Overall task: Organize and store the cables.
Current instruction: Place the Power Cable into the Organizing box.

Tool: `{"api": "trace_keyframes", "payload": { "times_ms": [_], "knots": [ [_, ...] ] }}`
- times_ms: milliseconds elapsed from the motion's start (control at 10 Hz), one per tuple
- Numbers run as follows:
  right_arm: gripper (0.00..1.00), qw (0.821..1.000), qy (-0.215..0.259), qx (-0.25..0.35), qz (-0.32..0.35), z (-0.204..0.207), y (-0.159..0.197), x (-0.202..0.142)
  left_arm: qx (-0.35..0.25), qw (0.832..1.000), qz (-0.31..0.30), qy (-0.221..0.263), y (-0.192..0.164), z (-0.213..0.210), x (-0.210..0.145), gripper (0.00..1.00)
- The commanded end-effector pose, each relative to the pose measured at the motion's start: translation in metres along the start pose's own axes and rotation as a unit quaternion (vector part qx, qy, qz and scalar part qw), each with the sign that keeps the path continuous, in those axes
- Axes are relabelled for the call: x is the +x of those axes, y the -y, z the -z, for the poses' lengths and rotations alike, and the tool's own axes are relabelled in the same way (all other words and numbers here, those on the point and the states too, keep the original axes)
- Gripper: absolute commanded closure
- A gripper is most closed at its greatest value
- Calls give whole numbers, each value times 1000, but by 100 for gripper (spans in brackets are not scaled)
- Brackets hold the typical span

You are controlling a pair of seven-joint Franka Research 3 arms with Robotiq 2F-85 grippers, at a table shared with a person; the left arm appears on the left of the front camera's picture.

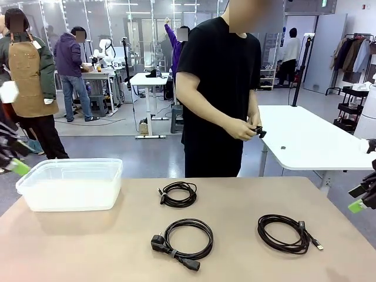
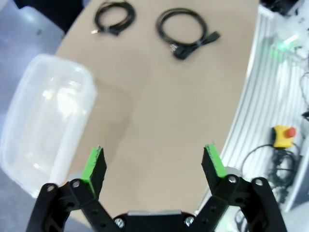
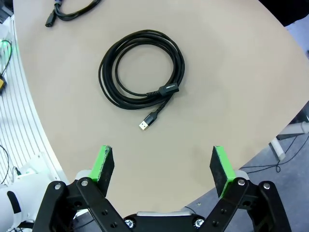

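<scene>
Both of my grippers are wide open. My left gripper has its jaws spread far apart, and nothing is between the green pads. It holds nothing and touches nothing. It hangs in the air by the left side of the table. The clear tub sits on the table just beside and below it.

My right gripper is spread just as wide. It holds nothing and touches nothing. It hangs in the air by the right side of the table. Down in front of it lies the USB cable, wound in a round coil and flat on the table. Its small plug end sticks out of the coil toward my fingers. My jaws are up above it and apart from it.

Farther over, near the middle of the table on my side, lies the plug cable. It is a round coil too, with a fat plug at each end. Behind it, closer to the person, lies the small cable, also in a coil. The three cables lie apart from each other, and none touches the tub.

Across the table stands a person in a black shirt. The person's hands hold a small black thing. I cannot tell what it is.
</scene>
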State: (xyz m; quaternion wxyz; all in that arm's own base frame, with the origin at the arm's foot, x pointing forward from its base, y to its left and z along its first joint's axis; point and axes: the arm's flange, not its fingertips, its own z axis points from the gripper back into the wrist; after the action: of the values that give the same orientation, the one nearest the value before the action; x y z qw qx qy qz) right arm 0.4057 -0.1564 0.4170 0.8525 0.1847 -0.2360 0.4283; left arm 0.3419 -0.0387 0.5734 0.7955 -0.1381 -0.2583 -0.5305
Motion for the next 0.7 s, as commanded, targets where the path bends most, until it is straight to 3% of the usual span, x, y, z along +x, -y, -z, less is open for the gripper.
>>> {"api": "trace_keyframes", "payload": {
  "times_ms": [0,300,600],
  "knots": [
    [0,1000,-7,4,-7,-3,0,-2,-19,999,-12,-38,5,35,43,0],
    [0,1000,-7,4,-7,-3,0,-2,-4,997,-3,-79,37,93,97,0],
    [0,1000,-7,4,-7,-3,0,-2,-9,996,7,-86,47,109,103,0]
  ]
}}
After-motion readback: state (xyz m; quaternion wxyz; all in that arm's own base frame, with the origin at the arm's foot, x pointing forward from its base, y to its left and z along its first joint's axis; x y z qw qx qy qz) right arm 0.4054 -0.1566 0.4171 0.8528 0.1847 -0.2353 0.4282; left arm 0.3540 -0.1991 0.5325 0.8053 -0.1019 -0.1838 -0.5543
